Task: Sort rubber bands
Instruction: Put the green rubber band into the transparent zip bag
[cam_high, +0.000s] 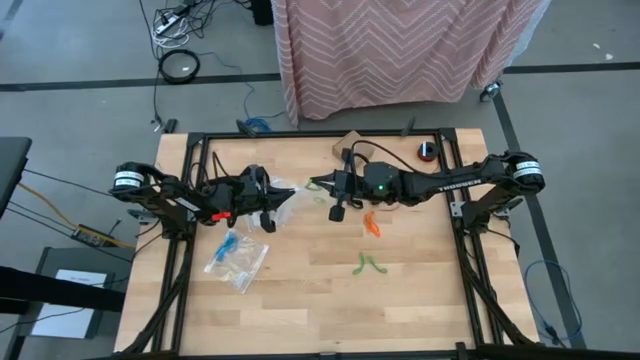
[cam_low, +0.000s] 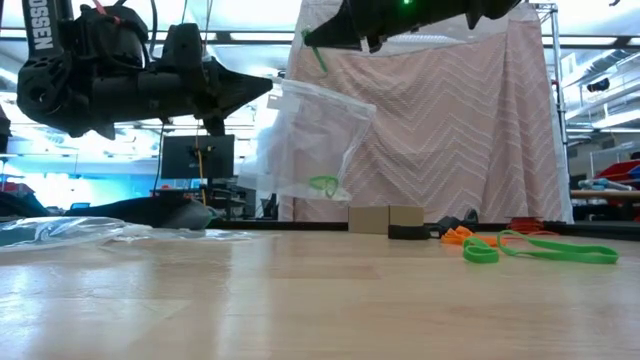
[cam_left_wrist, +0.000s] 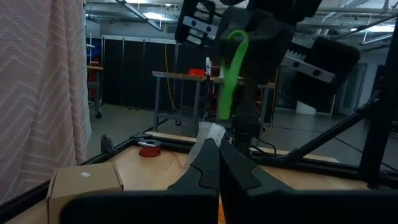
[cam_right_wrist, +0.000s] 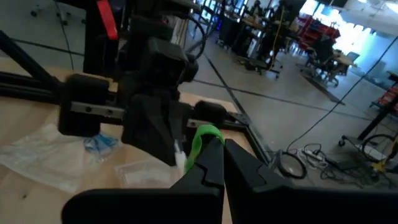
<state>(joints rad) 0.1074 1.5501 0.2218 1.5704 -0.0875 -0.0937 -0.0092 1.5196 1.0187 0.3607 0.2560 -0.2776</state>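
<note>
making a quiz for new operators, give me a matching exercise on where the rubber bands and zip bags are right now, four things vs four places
Things:
1. green band pinched in the right gripper
2. green band inside the held zip bag
3. orange bands
4. blue bands

Places:
A. in the zip bag lying flat on the table
B. loose on the table, under the right arm
C. up in the air, just above the held bag's mouth
D. low in the bag that hangs from the left gripper

Pairs: 1-C, 2-D, 3-B, 4-A

Wooden table (cam_high: 400, 300) with rubber bands (cam_high: 368, 264), bag (cam_high: 238, 260)
</note>
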